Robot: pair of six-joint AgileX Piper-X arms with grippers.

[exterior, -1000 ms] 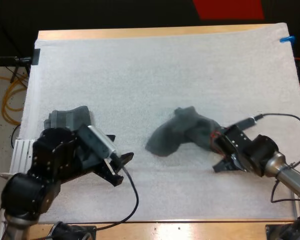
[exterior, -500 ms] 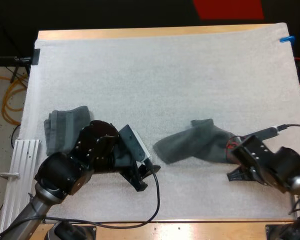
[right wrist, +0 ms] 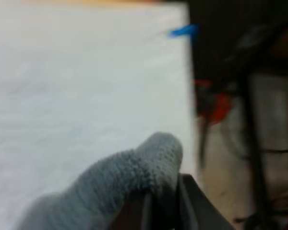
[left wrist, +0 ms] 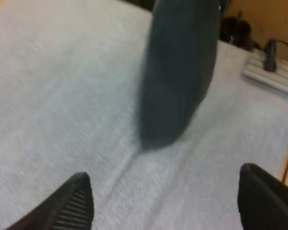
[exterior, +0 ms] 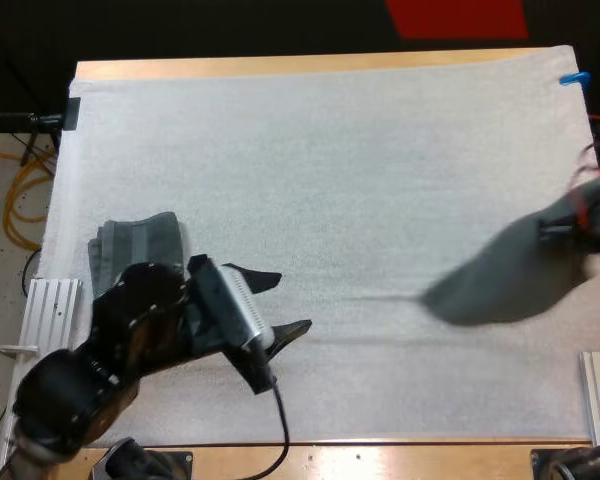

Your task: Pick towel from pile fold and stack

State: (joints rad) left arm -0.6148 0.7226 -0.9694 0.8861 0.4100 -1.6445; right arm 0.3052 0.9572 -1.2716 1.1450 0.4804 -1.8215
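Far from the folded stack [exterior: 132, 248], the right gripper [right wrist: 169, 203] kept fingers clamped on the dangling towel [exterior: 500, 285], seemingly for spreading; the left gripper [exterior: 294, 300], fingers released beside the stack, next needed the towel's free corner.

We count two dark grey-green towels: one folded towel [exterior: 135, 245] at the frame's left, one stretched towel [exterior: 505, 280] at its right. Two pincers: left pincer [exterior: 290, 301], right pincer [exterior: 572, 228]. One mat [exterior: 330, 160], one desk [exterior: 280, 66].
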